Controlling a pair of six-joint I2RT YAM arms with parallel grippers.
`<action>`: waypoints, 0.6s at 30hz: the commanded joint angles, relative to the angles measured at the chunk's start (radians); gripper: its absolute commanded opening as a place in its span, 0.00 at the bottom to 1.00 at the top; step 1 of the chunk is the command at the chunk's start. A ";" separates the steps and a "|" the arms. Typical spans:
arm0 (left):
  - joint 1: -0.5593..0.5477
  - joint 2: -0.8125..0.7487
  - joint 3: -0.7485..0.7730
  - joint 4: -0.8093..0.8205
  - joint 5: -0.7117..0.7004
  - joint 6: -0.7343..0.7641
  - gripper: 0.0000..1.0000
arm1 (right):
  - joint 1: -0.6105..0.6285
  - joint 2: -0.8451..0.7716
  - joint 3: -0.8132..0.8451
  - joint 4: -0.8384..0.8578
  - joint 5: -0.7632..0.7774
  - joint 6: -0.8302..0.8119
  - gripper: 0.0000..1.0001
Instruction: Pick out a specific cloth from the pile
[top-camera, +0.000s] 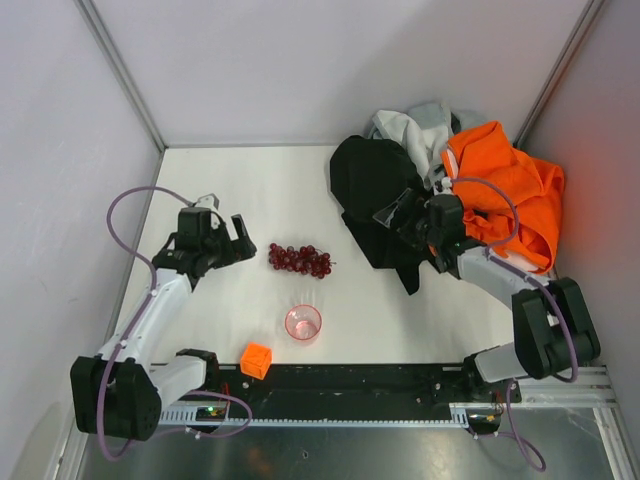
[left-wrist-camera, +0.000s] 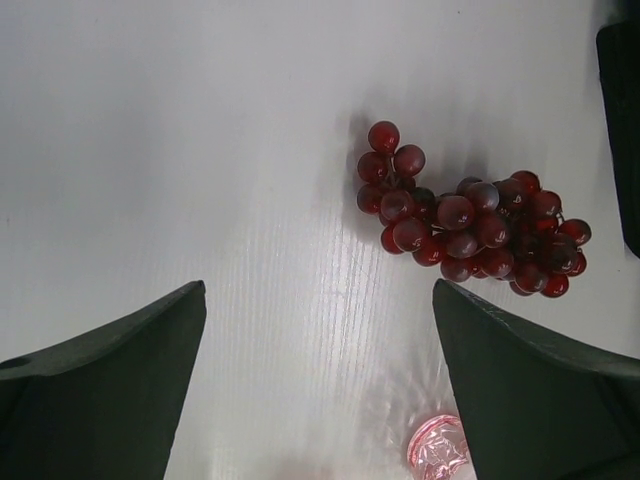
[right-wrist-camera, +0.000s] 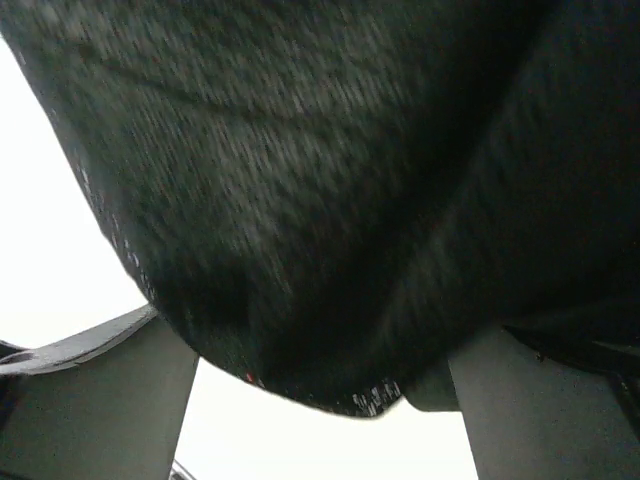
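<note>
- 2 sets of jaws released: my left gripper (top-camera: 240, 238) hangs over the table (top-camera: 230, 180), beside the grapes (top-camera: 299, 260).
- My right gripper (top-camera: 398, 210) gapes against the black garment (top-camera: 368, 178) of the pile (top-camera: 500, 190), far right.
- Small cloth: indistinguishable among the black folds.

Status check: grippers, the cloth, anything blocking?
Left gripper open, empty, by grapes. Right gripper open, down on big black garment of pile. Small cloth not made out; garment fills right wrist view.

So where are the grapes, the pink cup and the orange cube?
grapes (top-camera: 300, 260), top view, middle of the bunch
pink cup (top-camera: 303, 323), top view, its middle
orange cube (top-camera: 256, 358), top view, top face
</note>
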 joint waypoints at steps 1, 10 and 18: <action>0.006 0.016 0.046 -0.011 -0.011 0.007 1.00 | -0.011 0.077 0.123 0.050 -0.007 0.040 0.99; 0.006 0.022 0.049 -0.022 -0.025 0.008 1.00 | -0.073 0.195 0.176 -0.012 -0.017 0.172 0.81; 0.007 0.022 0.053 -0.025 -0.024 0.009 1.00 | -0.075 0.225 0.176 -0.015 -0.089 0.122 0.30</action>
